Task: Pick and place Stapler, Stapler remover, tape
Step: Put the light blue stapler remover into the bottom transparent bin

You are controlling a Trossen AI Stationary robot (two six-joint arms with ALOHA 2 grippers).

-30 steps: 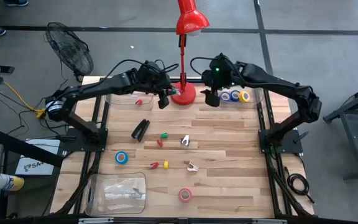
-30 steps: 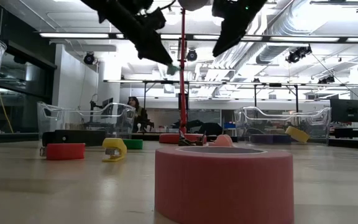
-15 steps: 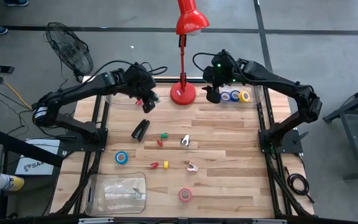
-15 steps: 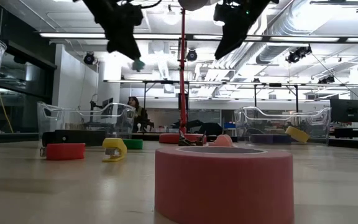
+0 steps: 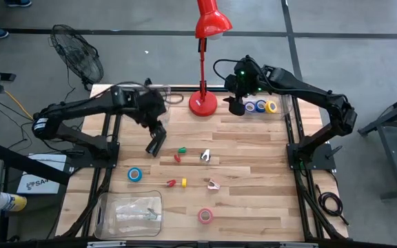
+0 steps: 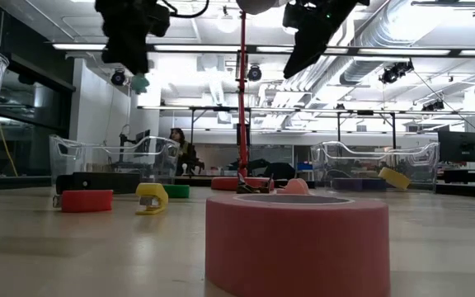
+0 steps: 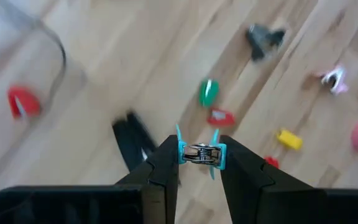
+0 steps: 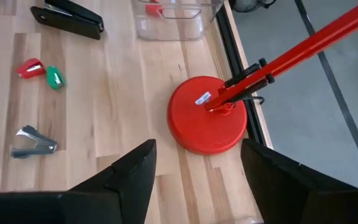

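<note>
My left gripper [image 5: 158,125] hangs above the table's far left part, over the black stapler [image 5: 156,143], and is shut on a teal stapler remover [image 7: 199,154], which also shows in the low view [image 6: 141,82]. The stapler lies flat on the wood [image 8: 67,18]. Other stapler removers lie mid-table: green [image 5: 182,149], red [image 5: 177,158], grey [image 5: 205,156], pink [image 5: 214,184]. A blue tape roll [image 5: 135,174] and a pink one [image 5: 205,215] lie nearer the front. My right gripper [image 5: 235,105] stands open in the air beside the red lamp base. My left gripper pinches the teal stapler remover between its two fingertips [image 7: 169,163]. Its metal middle [image 7: 199,153] shows in the gap, and the teal wings stick out beside the fingers. The fingers slant down from above. The remover hangs clear of the table.
A red lamp stands with its round base [image 5: 202,105] at the far middle. Clear bins sit at the far left [image 5: 131,108], the far right [image 5: 276,105] with tape rolls inside, and the near left [image 5: 128,212]. A fan [image 5: 78,55] stands beyond the table's far left corner.
My left gripper has carried the teal stapler remover from beside the lamp base toward the table's left and near edges, to above the stapler. It has rolled and tipped to point more steeply down and has stayed shut on the remover.
</note>
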